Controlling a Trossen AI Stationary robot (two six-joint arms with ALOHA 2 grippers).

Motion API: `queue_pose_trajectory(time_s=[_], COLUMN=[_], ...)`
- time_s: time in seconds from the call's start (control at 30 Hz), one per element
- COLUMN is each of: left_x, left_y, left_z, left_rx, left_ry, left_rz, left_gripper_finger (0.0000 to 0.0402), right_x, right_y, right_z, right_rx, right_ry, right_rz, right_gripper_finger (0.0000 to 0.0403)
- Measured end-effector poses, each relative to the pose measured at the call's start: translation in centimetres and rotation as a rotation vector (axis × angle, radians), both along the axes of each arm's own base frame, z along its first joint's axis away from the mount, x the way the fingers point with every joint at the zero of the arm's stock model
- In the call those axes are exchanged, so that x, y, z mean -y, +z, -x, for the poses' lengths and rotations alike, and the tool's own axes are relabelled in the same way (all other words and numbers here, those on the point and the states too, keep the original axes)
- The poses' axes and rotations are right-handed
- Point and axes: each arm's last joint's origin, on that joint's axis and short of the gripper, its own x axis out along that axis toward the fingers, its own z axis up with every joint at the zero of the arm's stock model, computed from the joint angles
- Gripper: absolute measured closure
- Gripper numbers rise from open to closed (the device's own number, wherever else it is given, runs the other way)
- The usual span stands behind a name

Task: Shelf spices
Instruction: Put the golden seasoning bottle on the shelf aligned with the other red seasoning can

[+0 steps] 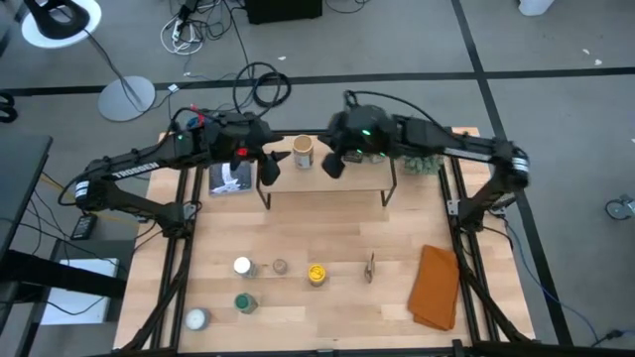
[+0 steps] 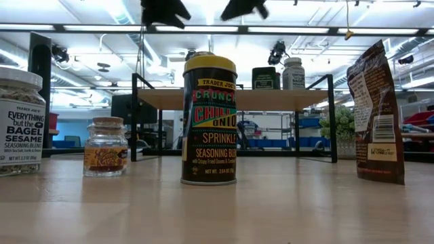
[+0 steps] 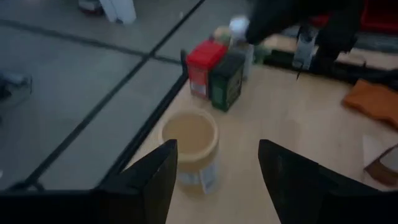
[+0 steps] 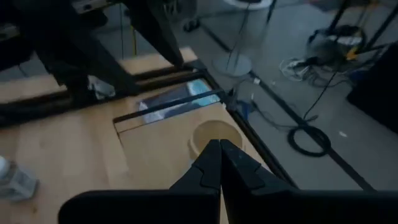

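The shelf stands at the table's far middle. On its plank a tan-lidded jar stands upright near the left end. A red tin, a dark green tin and a white-lidded jar stand farther right, hidden under my right arm in the high view. My left gripper hovers open just left of the tan jar. My right gripper hovers shut just right of that jar. In the low view both grippers hang well above the plank.
Several spices stand on the near half of the table: a white-lidded jar, a small amber jar, a yellow-lidded jar, a green one, a white one and an upright pouch. An orange-brown cloth lies near right. A flat packet lies left of the shelf and a plant sits to its right.
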Motion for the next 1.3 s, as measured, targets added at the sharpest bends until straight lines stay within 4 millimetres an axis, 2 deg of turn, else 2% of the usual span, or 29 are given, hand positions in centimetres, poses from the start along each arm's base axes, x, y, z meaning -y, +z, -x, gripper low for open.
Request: queue_pose_trajectory(time_s=[0.1,0.2,0.33,0.43,0.57,0.87,1.13,1.3], left_x=[0.1,0.0,-0.3,-0.7,-1.2,-1.9,-2.2,-2.8], left_y=[-0.5,-1.2,-2.6,-3.3,-3.7,-4.2,-4.7,-4.8], left_z=[0.0,-0.7,-1.9,-2.4,-2.6,-3.0,-3.4,-3.2], left_rx=[-0.037,-0.071,-0.133,-0.179,-0.191,-0.201,-0.224,-0.231], left_ry=[-0.006,-0.028,-0.038,-0.045,-0.031,-0.014,-0.012,0.017], left_rz=[0.028,0.048,0.06,0.058,0.064,0.076,0.079,0.077], left_gripper_finger=[0.0172,0.0172,0.0172,0.0172,0.0172,0.0172,0.0172,0.0172], right_x=[2.0,3.8,5.9,6.8,7.5,7.9,7.2,6.1], right_y=[-0.9,-1.5,-2.6,-2.5,-3.2,-5.9,-6.0,-6.2], right_z=[-2.0,-3.1,-3.4,-3.3,-3.5,-4.4,-4.6,-4.8], right_rx=[-0.099,-0.137,-0.176,-0.145,-0.145,-0.259,-0.268,-0.289], right_ry=[-0.02,-0.04,-0.067,-0.073,0.006,0.048,0.072,0.115], right_rz=[0.013,0.036,0.018,0.007,-0.063,-0.133,-0.14,-0.161], right_gripper_finger=[0.0403,0.0403,0.0403,0.0403,0.0403,0.0403,0.0403,0.0403])
